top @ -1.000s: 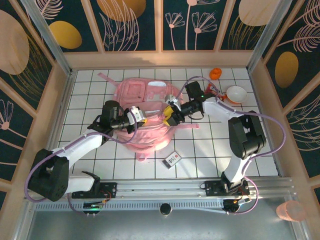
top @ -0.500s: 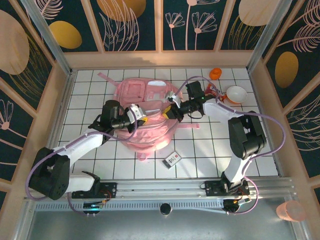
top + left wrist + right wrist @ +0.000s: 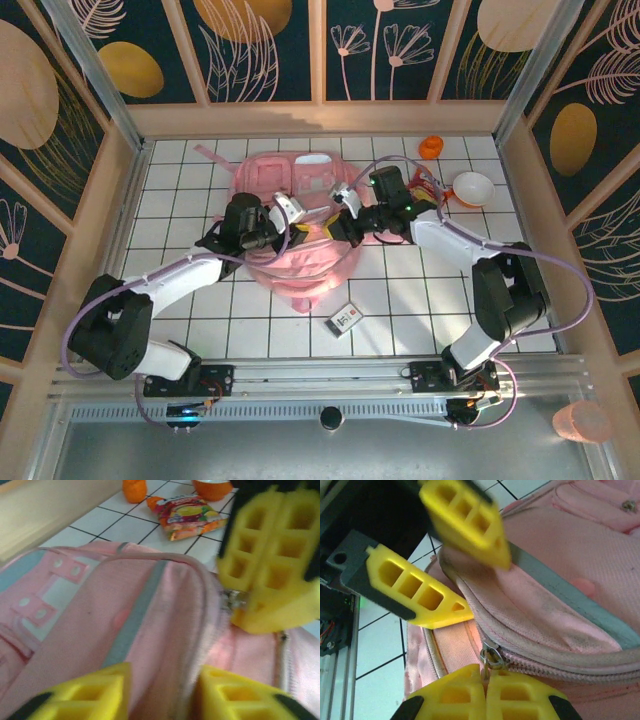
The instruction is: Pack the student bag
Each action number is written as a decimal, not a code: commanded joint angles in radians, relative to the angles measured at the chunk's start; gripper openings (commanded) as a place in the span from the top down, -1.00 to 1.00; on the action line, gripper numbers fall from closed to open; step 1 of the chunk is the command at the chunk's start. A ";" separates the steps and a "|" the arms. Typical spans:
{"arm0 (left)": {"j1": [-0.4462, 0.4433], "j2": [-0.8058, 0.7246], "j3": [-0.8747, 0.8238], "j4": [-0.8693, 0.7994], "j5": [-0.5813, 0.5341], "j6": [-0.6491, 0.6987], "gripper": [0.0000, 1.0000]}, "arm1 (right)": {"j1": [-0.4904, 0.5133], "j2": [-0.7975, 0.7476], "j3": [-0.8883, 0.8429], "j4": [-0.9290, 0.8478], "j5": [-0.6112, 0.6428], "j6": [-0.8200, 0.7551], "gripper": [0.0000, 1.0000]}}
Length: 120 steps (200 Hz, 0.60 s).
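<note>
The student bag [image 3: 300,265], a large pink fabric backpack, lies in the middle of the table. My right gripper [image 3: 338,226] [image 3: 485,690] is shut on the metal zip pull [image 3: 490,659] at the bag's zip line. My left gripper [image 3: 298,232] [image 3: 162,695] faces it from the left, close by. Its yellow fingers [image 3: 85,694] stand apart over the pink fabric and the zip edge, gripping nothing. In the left wrist view the right gripper's fingers [image 3: 270,555] sit just beyond, against the bag. The bag's inside is hidden.
A snack packet [image 3: 425,187] [image 3: 187,514], a white bowl [image 3: 473,187] and a small orange thing [image 3: 430,147] lie at the back right. A small white and red card [image 3: 345,318] lies in front of the bag. Wooden walls ring the tiled table.
My right gripper has shut on the zip pull. My left gripper has opened and moved right, toward the right one. The bag has bunched up and shifted a little.
</note>
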State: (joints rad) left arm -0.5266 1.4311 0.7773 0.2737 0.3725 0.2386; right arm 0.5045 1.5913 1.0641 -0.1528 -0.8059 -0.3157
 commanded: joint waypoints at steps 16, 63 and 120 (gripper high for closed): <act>0.019 -0.024 0.096 0.000 -0.160 -0.252 -0.36 | -0.026 -0.076 -0.021 0.041 0.041 0.181 1.00; 0.094 -0.064 0.141 -0.324 -0.216 -0.765 -0.44 | 0.005 -0.064 0.059 -0.084 0.268 0.238 1.00; 0.125 -0.095 0.045 -0.421 -0.266 -1.160 -0.42 | 0.061 -0.094 0.055 -0.115 0.415 0.296 1.00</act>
State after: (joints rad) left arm -0.4057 1.3609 0.8539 -0.0616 0.1589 -0.6834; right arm 0.5430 1.5455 1.1004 -0.2562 -0.4831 -0.0597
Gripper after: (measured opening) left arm 0.708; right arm 0.049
